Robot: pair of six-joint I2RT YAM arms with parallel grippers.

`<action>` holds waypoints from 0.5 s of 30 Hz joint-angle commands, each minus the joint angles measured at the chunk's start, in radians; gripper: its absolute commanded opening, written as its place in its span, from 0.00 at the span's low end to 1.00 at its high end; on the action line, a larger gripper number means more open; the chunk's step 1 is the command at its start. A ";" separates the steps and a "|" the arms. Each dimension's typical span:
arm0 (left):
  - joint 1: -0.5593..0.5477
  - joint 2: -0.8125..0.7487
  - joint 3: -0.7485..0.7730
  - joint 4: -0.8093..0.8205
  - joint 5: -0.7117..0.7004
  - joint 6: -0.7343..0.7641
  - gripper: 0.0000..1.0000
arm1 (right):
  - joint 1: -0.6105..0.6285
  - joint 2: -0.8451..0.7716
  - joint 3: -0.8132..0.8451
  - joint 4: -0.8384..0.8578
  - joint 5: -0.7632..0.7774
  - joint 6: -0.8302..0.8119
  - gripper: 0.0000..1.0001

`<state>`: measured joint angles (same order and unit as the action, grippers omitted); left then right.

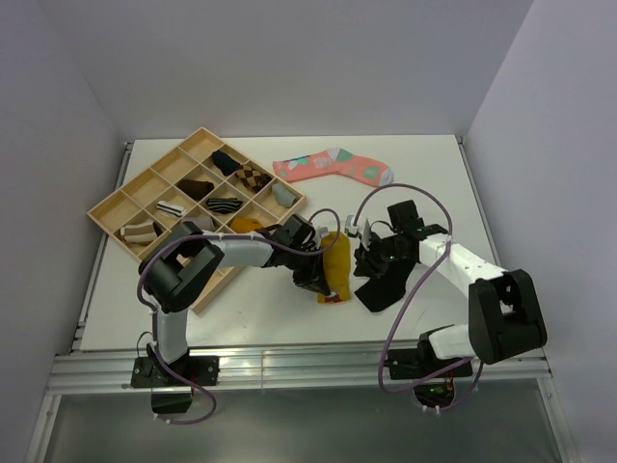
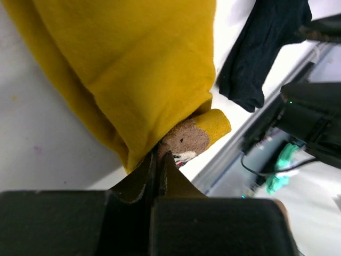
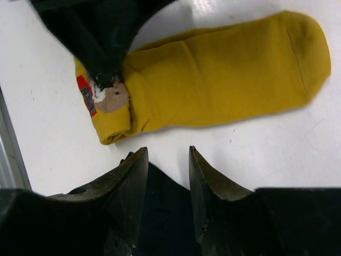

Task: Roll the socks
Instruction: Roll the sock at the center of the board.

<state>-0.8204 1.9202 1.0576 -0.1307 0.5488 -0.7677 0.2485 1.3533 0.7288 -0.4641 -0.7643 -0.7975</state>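
The mustard-yellow sock (image 1: 335, 262) lies flat at the table's middle, cuff toward the near edge. My left gripper (image 1: 314, 277) is shut on its patterned cuff; in the left wrist view the jaws (image 2: 160, 156) pinch the cuff's edge of the yellow sock (image 2: 133, 69). The black sock (image 1: 383, 282) lies flat just right of it, and shows in the left wrist view (image 2: 261, 53). My right gripper (image 1: 372, 253) hovers over it, open; in the right wrist view (image 3: 166, 152) the black sock (image 3: 165, 205) lies under the spread jaws, the yellow sock (image 3: 224, 74) beyond.
A wooden divided tray (image 1: 126, 204) with several small sock bundles sits at the left. A pink patterned sock (image 1: 333, 166) lies at the back. The table's metal front rail (image 1: 289, 365) runs close below the socks.
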 commanded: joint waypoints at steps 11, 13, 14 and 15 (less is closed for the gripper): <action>0.044 0.126 0.097 -0.270 0.019 0.044 0.00 | 0.245 -0.180 -0.184 0.116 0.078 -0.204 0.53; 0.044 0.134 0.107 -0.285 0.019 0.048 0.00 | 0.279 -0.203 -0.203 0.157 0.115 -0.192 0.54; 0.047 0.138 0.110 -0.284 0.022 0.047 0.00 | 0.293 -0.207 -0.215 0.162 0.123 -0.192 0.55; 0.047 0.143 0.111 -0.284 0.023 0.047 0.00 | 0.319 -0.209 -0.218 0.165 0.144 -0.190 0.55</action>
<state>-0.7807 2.0121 1.1744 -0.3065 0.6697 -0.7719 0.5270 1.1759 0.5228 -0.3912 -0.6857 -0.9817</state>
